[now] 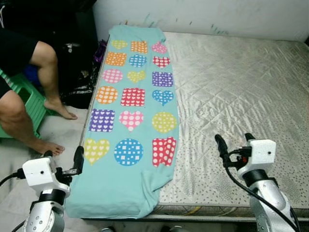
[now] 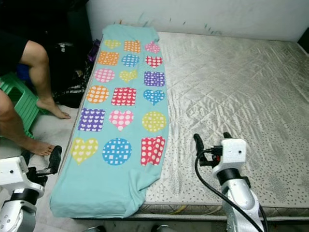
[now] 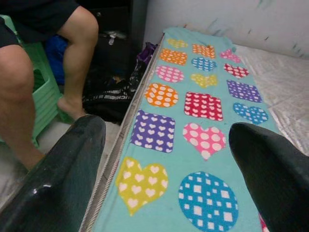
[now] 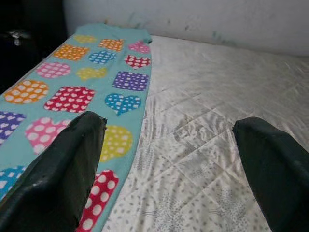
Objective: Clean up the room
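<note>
Both jaws wide open, empty: left gripper (image 1: 62,162) should pinch the blanket (image 1: 133,121) hem lower left, right gripper (image 1: 235,145) its mattress-side edge.

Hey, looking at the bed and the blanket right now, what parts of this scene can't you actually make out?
- Person: cut off by the head views' left and top edges; legs and feet show.
- Green stool: largely behind the person's legs.
- Dark items beside the bed: too shadowed to identify.
- Patterned blanket: its near end hangs over the mattress edge, folded under.
- Floor below the bed's foot: cut off by the bottom edge.
- Left gripper and right gripper: jaws open, empty.
</note>
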### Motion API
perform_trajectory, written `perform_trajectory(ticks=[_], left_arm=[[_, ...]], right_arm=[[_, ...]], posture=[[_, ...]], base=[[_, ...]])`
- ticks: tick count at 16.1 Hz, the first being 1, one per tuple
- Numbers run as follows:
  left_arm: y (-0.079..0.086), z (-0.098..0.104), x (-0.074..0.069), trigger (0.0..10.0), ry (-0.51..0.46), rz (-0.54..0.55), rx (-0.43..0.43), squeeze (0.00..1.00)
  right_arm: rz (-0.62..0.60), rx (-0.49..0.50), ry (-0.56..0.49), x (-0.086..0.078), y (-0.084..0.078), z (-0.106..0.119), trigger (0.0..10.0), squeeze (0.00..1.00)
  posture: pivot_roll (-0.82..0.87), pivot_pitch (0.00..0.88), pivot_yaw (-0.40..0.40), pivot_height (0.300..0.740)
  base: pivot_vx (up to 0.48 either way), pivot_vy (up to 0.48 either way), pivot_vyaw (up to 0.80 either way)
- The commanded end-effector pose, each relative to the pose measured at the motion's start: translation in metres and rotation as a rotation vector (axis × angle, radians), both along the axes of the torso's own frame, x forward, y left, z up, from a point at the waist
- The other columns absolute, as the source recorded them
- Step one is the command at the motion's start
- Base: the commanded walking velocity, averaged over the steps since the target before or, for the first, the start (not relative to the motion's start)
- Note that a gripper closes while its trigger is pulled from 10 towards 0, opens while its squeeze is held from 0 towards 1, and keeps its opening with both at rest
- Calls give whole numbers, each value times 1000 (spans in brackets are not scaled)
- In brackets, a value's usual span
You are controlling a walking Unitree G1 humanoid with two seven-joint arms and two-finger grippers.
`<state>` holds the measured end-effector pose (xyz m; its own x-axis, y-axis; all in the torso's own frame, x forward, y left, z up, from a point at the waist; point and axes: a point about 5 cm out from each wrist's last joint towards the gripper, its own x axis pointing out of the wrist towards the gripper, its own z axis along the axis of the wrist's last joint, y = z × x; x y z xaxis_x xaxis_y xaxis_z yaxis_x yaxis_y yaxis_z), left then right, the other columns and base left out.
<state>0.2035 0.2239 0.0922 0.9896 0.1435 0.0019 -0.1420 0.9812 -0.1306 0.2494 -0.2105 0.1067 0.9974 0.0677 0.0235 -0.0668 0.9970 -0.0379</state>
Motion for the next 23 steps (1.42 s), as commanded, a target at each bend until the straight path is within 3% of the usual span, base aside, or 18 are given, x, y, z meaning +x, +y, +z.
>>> perform_trajectory(ticks=[1,7,16,23], left_arm=[[3,-6,-4,10000,23,13,-17,0],[3,-10,-1,10000,24,18,-42,0],[2,-10,0,10000,25,25,-47,0],[1,-12,1,10000,41,54,-72,0]], right_arm=[[-18,5,27,-2,-4,-5,10000,0],[-26,2,46,-2,-6,-9,10000,0],[40,-12,43,1,-2,-8,10000,0],[80,-39,47,2,0,-7,10000,0]], posture=[[-37,141,-43,740],[-43,148,-46,740],[-41,156,-57,647],[-46,154,-69,647]], base=[[0,0,0],[0,0,0],[0,0,0],[0,0,0]])
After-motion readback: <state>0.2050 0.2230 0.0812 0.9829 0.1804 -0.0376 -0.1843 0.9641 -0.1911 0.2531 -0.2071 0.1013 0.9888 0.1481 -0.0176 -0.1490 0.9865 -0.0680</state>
